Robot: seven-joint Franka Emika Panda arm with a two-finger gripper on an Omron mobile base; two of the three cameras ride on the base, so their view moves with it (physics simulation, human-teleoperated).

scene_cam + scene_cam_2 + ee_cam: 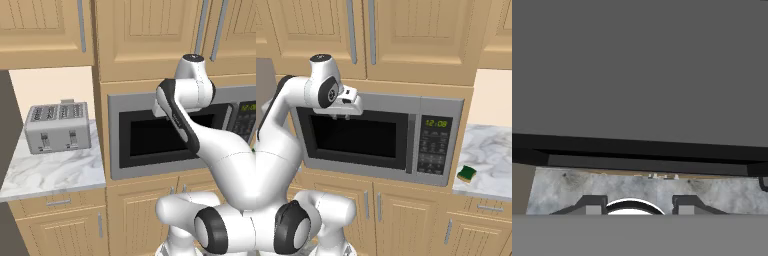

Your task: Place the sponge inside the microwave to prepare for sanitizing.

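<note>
- Whole wall is light wood cabinets (406,35), uppers over lowers, long grey handles on the doors.
- The microwave (381,137) is built in between them: grey frame, black window, door looks shut in both base views. Its keypad (433,145) with green digits sits on the right end.
- Marble counter (55,170) to the left of it, with a silver four-slot toaster (57,127) on top, slots up, levers facing out into the room.
- Another bit of marble counter (491,155) on the right side of the microwave.
- The sponge (467,174) lies flat on that right counter, near the front edge, just beside the microwave's lower right corner. Green face up, yellow edge toward the front. Long axis runs at a slant, roughly front-left to back-right, though it's small so don't hold me to it.
- The gripper (341,116) hangs in front of the microwave's upper left corner, well apart from the sponge, fingers pointing down. In the hand view the two tips (594,205) stand apart with nothing between them, so jaws open, holding nothing.
</note>
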